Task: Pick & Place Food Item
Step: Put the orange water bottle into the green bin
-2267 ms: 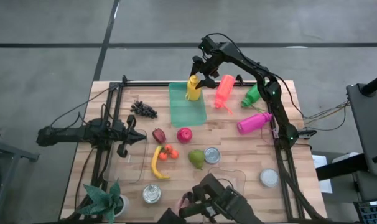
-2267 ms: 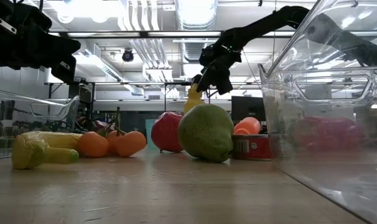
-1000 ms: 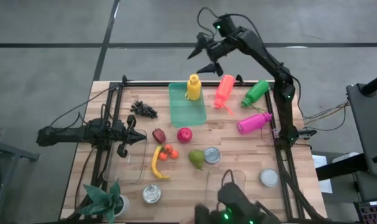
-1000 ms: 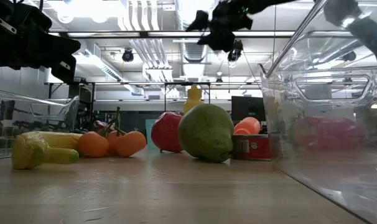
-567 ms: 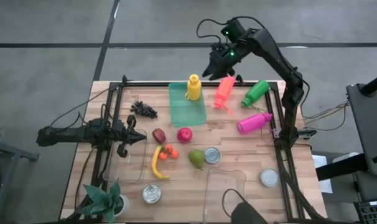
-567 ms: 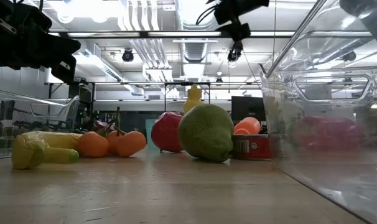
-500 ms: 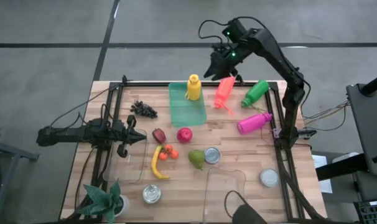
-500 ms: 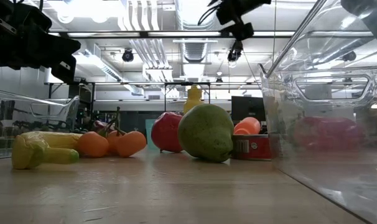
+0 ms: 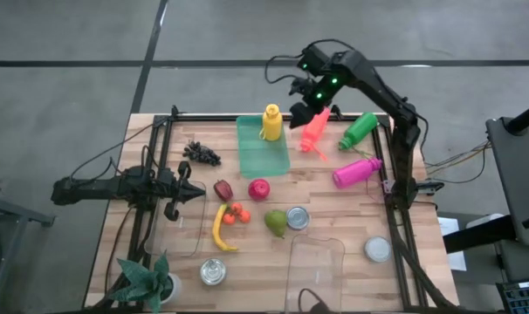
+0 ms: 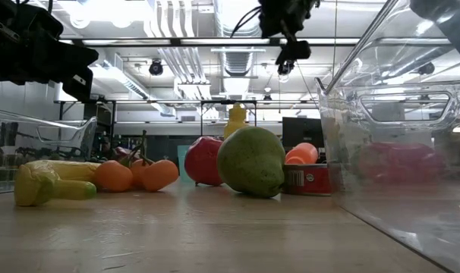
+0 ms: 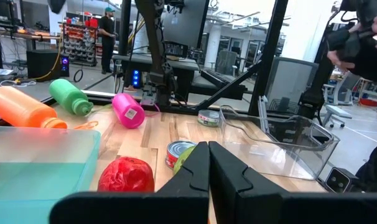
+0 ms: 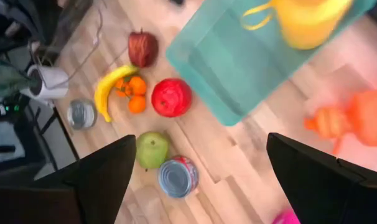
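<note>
My right gripper (image 9: 295, 100) hangs open high over the table's far edge, between the yellow bottle (image 9: 271, 122) and the orange bottle (image 9: 314, 127), and holds nothing; its wrist view looks down between its fingers (image 12: 201, 143). The food lies mid-table: a red apple (image 9: 259, 189), a darker apple (image 9: 223, 189), a banana (image 9: 219, 228), small oranges (image 9: 237, 214), a green pear (image 9: 275, 222) and dark grapes (image 9: 201, 153). The yellow bottle stands on a teal tray (image 9: 263, 148). My left gripper (image 9: 195, 194) waits shut and level at the left side.
Green (image 9: 359, 131) and pink (image 9: 356, 172) bottles lie at the far right. Cans sit by the pear (image 9: 297, 218), near left (image 9: 213, 272) and near right (image 9: 378, 249). Clear tubs stand at the near middle (image 9: 315, 262) and left (image 9: 179, 228); a potted plant (image 9: 147, 279) fills the near-left corner.
My right gripper has stayed open and risen, has rolled about its wrist and tipped to point down, and has drifted a little toward the table's right edge and in over the far edge. Nothing on the table has moved.
</note>
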Controlling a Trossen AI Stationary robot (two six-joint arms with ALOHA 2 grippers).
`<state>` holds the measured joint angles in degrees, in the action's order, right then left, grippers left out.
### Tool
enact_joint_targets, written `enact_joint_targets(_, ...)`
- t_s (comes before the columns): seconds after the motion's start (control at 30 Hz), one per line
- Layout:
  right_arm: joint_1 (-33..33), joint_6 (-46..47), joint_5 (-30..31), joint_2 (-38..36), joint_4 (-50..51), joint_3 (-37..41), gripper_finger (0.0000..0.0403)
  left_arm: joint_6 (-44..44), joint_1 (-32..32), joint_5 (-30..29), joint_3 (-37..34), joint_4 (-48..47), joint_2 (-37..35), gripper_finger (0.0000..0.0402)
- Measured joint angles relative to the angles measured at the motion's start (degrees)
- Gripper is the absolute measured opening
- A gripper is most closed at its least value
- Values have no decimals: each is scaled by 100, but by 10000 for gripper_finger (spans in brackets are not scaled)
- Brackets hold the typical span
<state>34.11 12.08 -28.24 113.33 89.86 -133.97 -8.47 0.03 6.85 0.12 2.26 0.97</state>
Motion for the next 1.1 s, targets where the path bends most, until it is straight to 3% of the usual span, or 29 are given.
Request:
enact_joint_targets(0.43, -418, 125, 484, 443, -113, 18, 359, 0, 0, 0, -2, -1, 2, 1)
enact_joint_targets(0.53, -509, 93, 1005, 487, -113, 31, 359, 0, -2, 0, -2, -2, 2, 1)
enact_joint_targets(0.73, -824, -138, 2613, 434, 20, 332, 359, 0, -1, 0, -2, -1, 2, 1)
enact_joint_targets(0.9, -922, -165, 3107, -1, 22, 781, 359, 0, 0, 0, -2, -2, 2, 1)
enact_joint_targets(1.1, -930, 704, 3547, -446, -10, 1559, 359, 0, -1, 0, -2, -1, 2, 1)
